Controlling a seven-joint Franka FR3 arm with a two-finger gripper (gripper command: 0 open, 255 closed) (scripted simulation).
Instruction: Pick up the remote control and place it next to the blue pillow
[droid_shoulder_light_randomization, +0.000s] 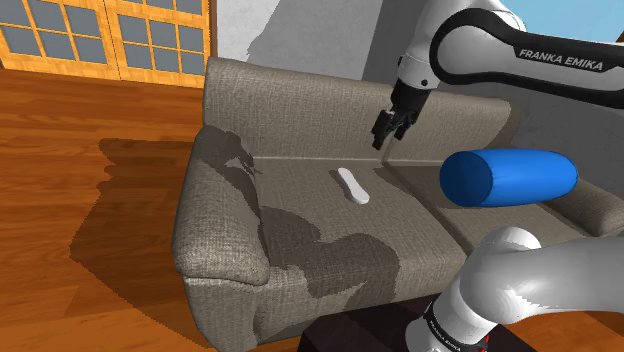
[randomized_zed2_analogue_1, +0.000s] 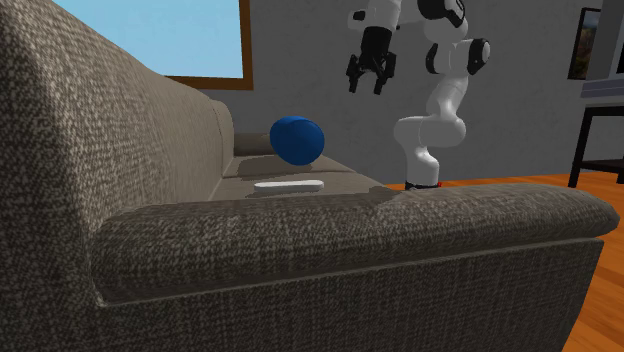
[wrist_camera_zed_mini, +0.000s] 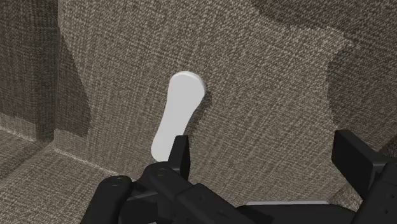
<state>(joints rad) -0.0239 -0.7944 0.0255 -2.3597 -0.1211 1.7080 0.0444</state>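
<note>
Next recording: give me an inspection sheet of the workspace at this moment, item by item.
Surface: grey woven sofa, with patches of shadow on the seat.
Job's things: white remote lies flat on the seat; blue cylindrical pillow lies apart from it, toward the shoulder view's right.
Clutter: nothing seen.
Grippers: black tool open, above the seat, holding nothing; the remote is below it, untouched.
Cables: nothing seen.
Surroundings: wooden floor, wood-framed glazed doors, grey wall.
</note>
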